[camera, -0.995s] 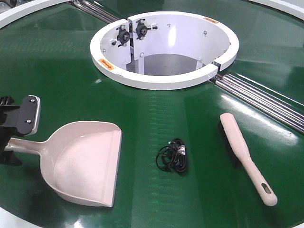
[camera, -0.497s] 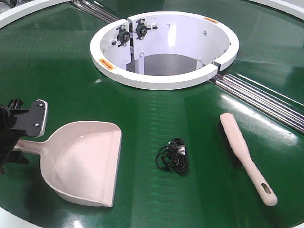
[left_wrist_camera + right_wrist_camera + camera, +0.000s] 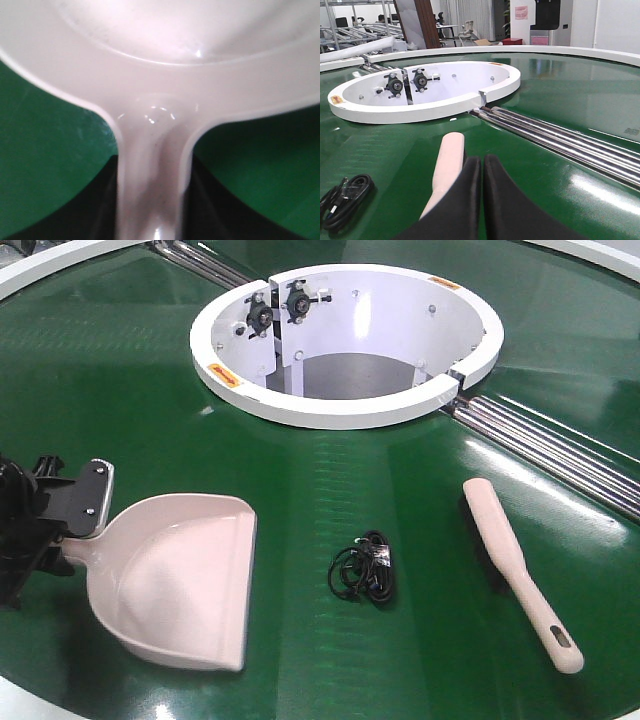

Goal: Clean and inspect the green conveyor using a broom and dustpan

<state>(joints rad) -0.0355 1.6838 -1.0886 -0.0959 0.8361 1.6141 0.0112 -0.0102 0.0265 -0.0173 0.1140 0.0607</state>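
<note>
- Fingers (image 3: 212, 207) of left gripper (image 3: 60, 525): dark, one on each side of the thin handle, pinching it just behind the scoop.
- Dustpan (image 3: 175, 580): held by that handle at the front left of the green conveyor (image 3: 120, 390), hollow side up, open lip pointing right, toward the cable bundle. Cannot tell whether the lip touches the belt.
- Left wrist view filled by pale scoop wall and handle root, green belt on both sides.
- Fingers (image 3: 512, 210) of right gripper (image 3: 481, 159): pressed together, only a thin seam between them, nothing held.
- Right gripper back on the near side, tips well short of the rounded brush end of the broom (image 3: 447, 167); no contact discernible. Not seen in front view.
- Broom (image 3: 515, 565): flat on the belt at front right, well apart from the dustpan, dark bristles along its left edge, hang-hole end toward the near rim.
- Black cable bundle (image 3: 365, 570): loose coil on the belt between dustpan and broom, touching neither.
- White ring housing (image 3: 345, 410): set into the belt beyond all three, split at two points, two black bearings on the inner wall.
- Steel rails (image 3: 550, 445): running from the ring's right-hand split out toward the right edge.
</note>
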